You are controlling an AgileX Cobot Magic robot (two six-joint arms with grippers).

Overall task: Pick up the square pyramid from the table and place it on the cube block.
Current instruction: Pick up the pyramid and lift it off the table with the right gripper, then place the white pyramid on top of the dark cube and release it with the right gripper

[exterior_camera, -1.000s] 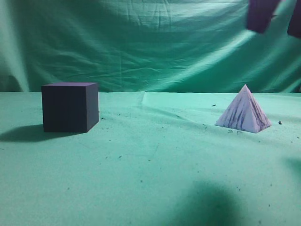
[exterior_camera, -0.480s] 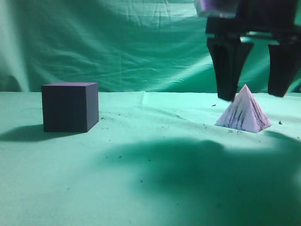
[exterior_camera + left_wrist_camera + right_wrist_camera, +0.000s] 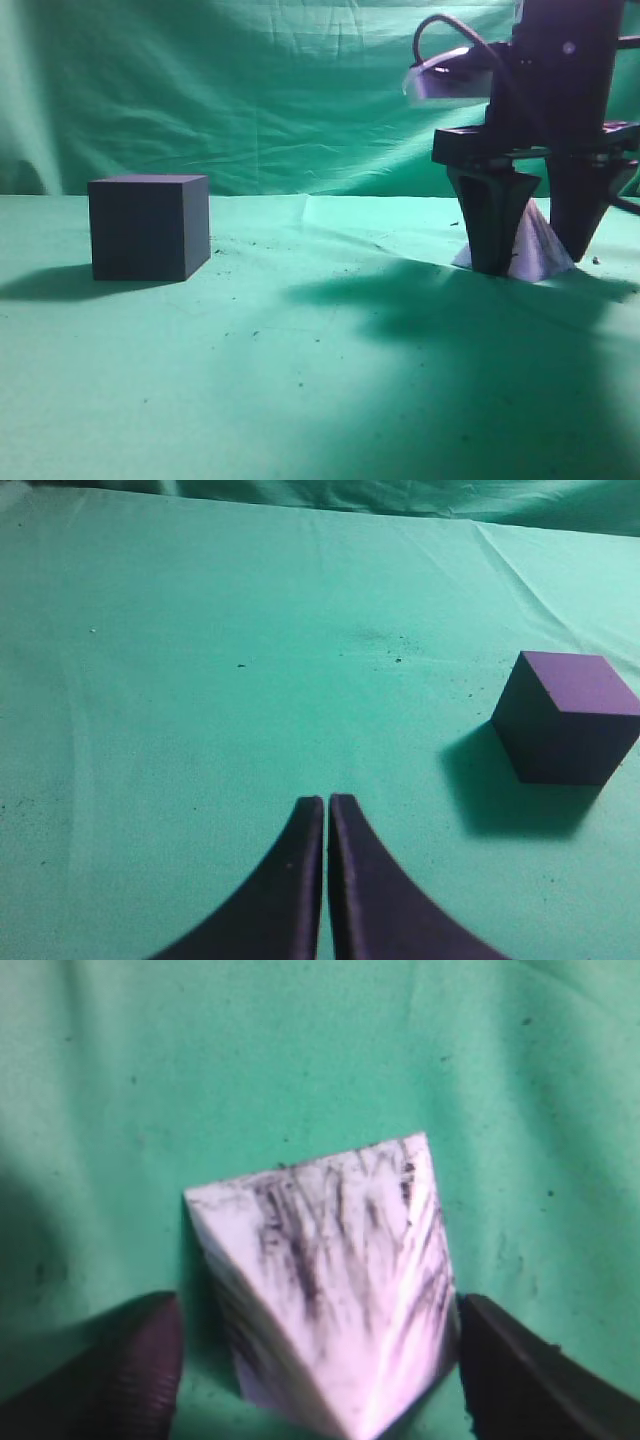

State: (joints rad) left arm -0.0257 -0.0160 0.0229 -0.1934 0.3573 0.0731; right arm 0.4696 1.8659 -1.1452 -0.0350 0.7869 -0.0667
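Observation:
The white square pyramid with dark purple streaks sits on the green table at the right. My right gripper has come down over it and is open, with one finger on each side of the pyramid near the cloth. In the right wrist view the pyramid fills the space between the fingers of the right gripper, with a gap on the left. The dark cube block stands at the left, well apart. My left gripper is shut and empty above the cloth, with the cube to its right.
A wrinkled green backdrop hangs behind the table. The cloth carries small dark specks. The right arm casts a broad shadow on the cloth between the cube and the pyramid.
My right gripper has come down from above the pyramid until its open fingers straddle it near the cloth. The pyramid and cube have not moved.

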